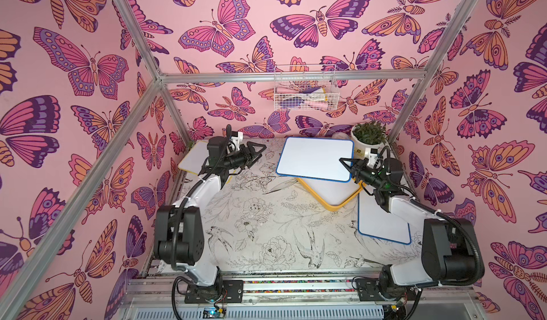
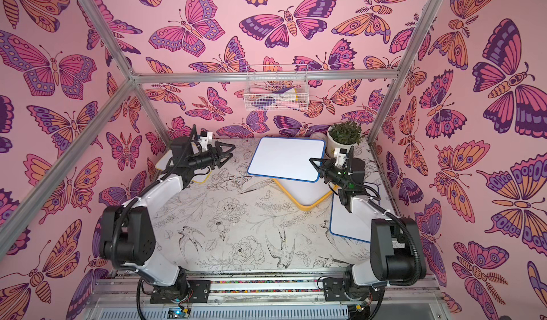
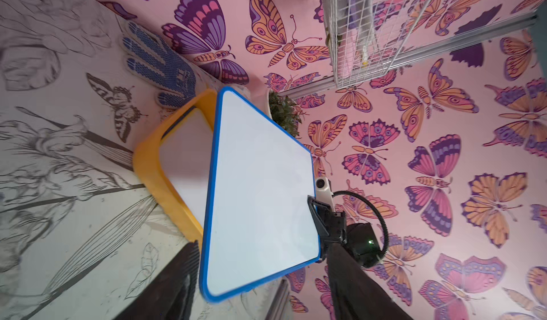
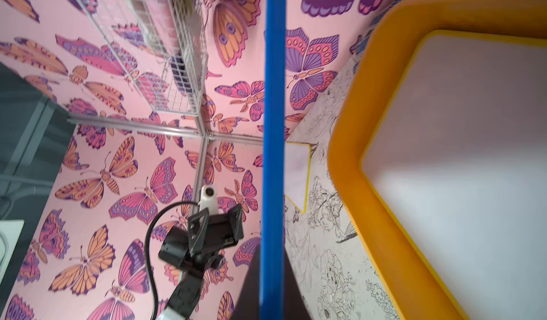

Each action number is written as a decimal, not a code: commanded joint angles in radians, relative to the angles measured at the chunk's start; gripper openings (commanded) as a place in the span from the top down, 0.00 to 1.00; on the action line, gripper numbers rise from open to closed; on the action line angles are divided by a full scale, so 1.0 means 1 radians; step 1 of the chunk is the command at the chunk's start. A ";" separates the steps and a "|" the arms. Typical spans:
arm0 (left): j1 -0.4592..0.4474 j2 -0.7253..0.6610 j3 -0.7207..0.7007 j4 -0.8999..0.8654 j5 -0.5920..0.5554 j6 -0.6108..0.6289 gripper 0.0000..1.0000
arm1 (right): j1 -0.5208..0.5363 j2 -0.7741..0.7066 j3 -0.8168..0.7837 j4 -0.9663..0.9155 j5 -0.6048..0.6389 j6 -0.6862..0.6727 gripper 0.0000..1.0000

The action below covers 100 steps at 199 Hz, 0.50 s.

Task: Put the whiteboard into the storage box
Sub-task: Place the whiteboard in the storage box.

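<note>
Blue-edged whiteboard (image 1: 313, 158) – right gripper (image 1: 345, 163) clamped, arm outstretched

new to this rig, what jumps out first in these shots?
The loud butterfly wallpaper on every wall grabs the eye first. Next comes the blue-rimmed whiteboard, pinched at its edge by the right gripper and held above the yellow storage box, right of the table's centre, where a white board already lies. The left gripper hangs open and empty toward the far left.
</note>
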 commanded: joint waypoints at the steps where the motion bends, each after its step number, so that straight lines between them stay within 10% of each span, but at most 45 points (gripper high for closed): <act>1: -0.007 -0.063 -0.023 -0.355 -0.184 0.220 0.24 | -0.004 -0.072 -0.052 0.146 0.170 0.124 1.00; 100: -0.069 -0.157 -0.072 -0.533 -0.519 0.298 0.12 | 0.018 -0.432 -0.179 -0.224 0.601 0.066 1.00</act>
